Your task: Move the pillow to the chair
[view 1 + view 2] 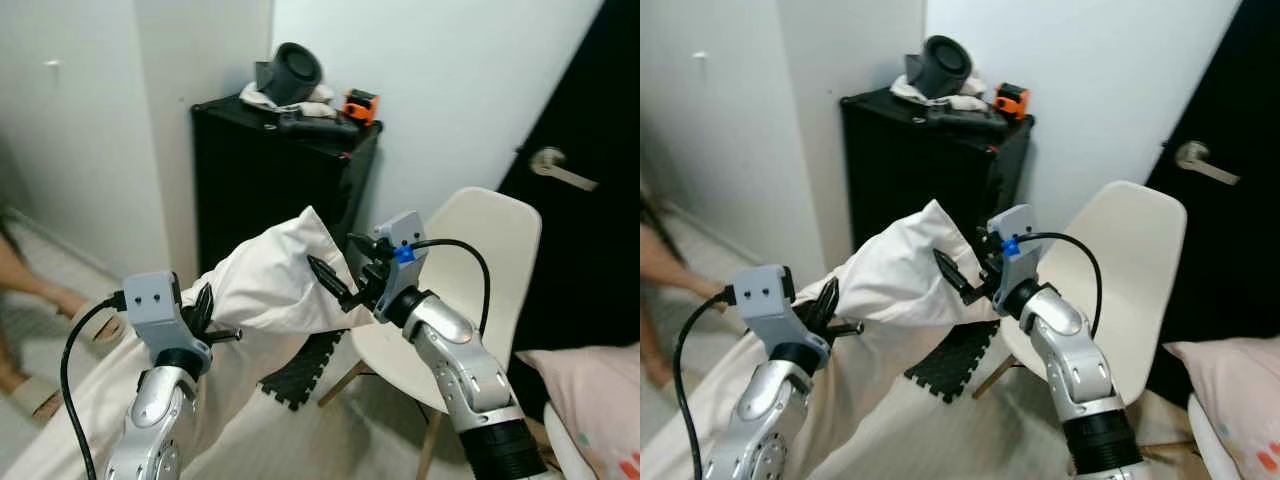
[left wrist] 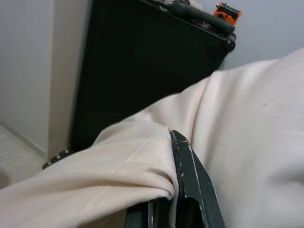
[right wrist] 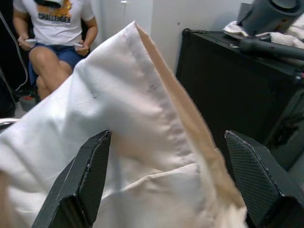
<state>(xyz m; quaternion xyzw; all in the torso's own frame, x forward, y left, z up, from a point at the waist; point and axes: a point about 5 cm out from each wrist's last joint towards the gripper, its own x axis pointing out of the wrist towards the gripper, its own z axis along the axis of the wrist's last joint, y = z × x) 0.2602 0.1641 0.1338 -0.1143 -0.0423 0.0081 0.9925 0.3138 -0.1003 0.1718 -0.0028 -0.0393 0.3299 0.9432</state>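
Two grippers share the load here, and we read that as the reason the pillow (image 1: 265,285) hangs stretched between them rather than sagging in a heap. Our left gripper (image 1: 205,318) sits at about 8 o'clock in the head view, its fingers (image 2: 190,178) closed down on a fold of the pale fabric, which bunches tightly against one black finger in the left wrist view. Our right gripper (image 1: 340,283) is near the centre, fingers spread wide on either side of the pillow's upper corner; from the right wrist view the cloth lies between them, though we cannot be sure they press it at all. The pillow's far end trails down toward 7 o'clock, off the lower edge.

The white chair (image 1: 490,250) stands at about 3 o'clock, just beyond the right arm, its seat bare. We judge the pillow is raised so that it can clear the seat's edge. Behind, at 12 o'clock, a black cabinet (image 1: 270,180) carries clutter.
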